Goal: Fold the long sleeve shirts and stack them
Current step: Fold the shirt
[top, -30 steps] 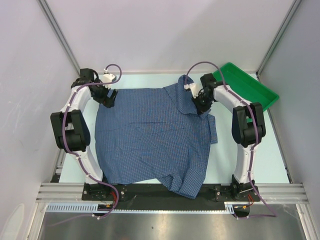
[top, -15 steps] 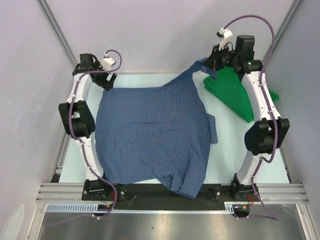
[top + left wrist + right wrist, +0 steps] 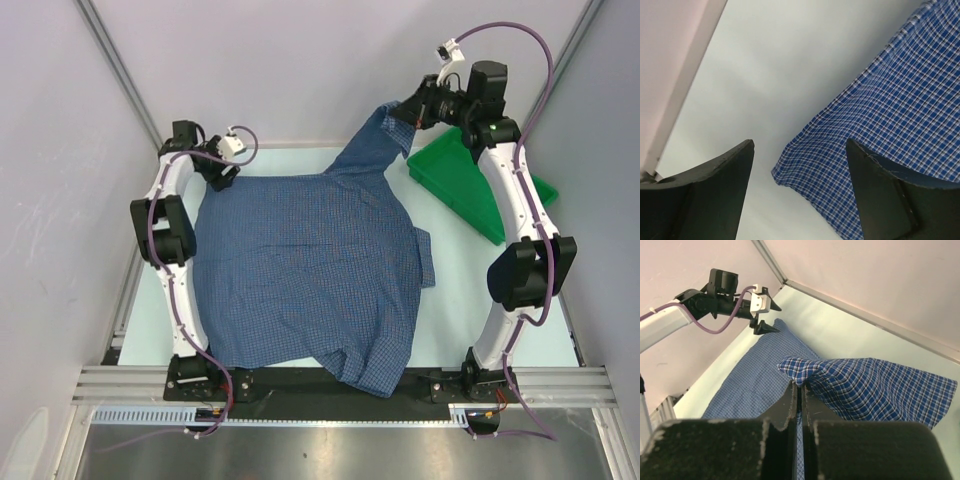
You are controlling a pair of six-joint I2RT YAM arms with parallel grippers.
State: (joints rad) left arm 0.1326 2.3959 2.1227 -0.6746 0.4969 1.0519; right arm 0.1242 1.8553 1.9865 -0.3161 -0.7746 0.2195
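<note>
The long sleeve shirt [image 3: 310,270], blue with a fine white check, lies spread over the table with its hem hanging past the near edge. My right gripper [image 3: 412,112] is shut on a pinch of its cloth [image 3: 805,371] and holds the back right part up in the air, so the fabric [image 3: 865,385] drapes down from the fingers. My left gripper [image 3: 222,178] is low at the shirt's back left corner. In the left wrist view it [image 3: 800,141] stands open, the checked corner [image 3: 890,110] lying between the fingers without touching them.
A green plastic tray [image 3: 470,195] sits at the back right, under the raised right arm. Grey walls close in the back and both sides. A metal rail runs along the near edge by the arm bases.
The right gripper rose and swung to the back right, lifting the shirt's back right part off the table. The left gripper moved back to the shirt's corner. The green tray still lies at the same angle.
</note>
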